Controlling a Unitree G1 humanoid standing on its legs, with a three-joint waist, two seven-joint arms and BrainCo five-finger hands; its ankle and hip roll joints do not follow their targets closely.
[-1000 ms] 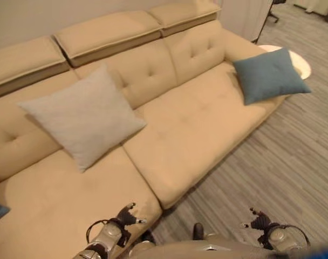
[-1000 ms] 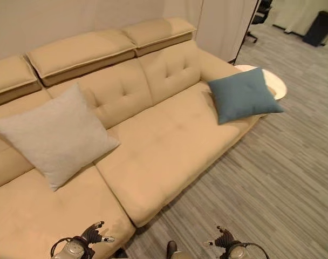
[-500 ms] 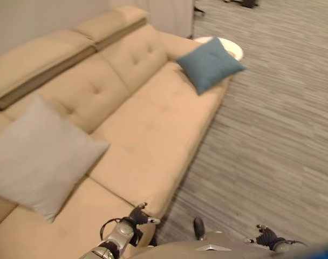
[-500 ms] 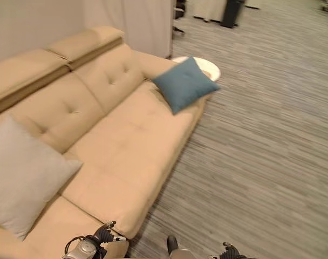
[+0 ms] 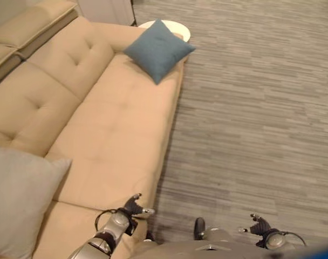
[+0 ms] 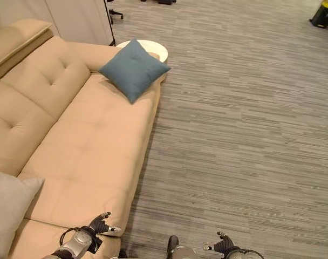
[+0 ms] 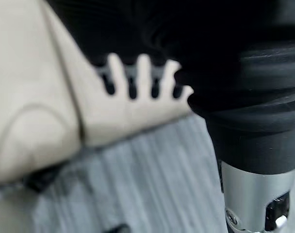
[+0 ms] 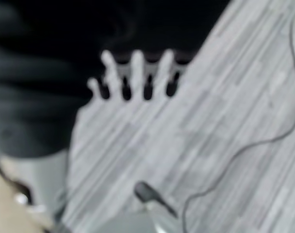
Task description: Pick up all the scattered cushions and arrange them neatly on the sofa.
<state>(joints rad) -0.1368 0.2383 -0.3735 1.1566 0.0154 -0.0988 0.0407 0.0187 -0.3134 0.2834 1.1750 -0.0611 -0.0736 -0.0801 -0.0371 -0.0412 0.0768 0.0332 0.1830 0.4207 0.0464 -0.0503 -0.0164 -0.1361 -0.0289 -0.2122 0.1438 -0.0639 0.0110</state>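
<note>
Blue cushion [image 5: 157,49] at sofa [image 5: 115,135] end, 12 o'clock | grey cushion [image 5: 15,205] at 9 o'clock | soft, light; grip a corner | left hand [image 5: 132,207], right hand [image 5: 258,225]: fingers relaxed, empty

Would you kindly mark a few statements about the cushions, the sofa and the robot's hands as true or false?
1. The blue cushion lies on the floor. False: it rests on the far end of the sofa.
2. A grey cushion leans at the sofa's near end. True.
3. The left hand holds a cushion. False: it is open, holding nothing, above the sofa's front edge.
4. The right hand hangs over the floor with relaxed fingers. True.
5. A round white table stands beyond the blue cushion. True.
</note>
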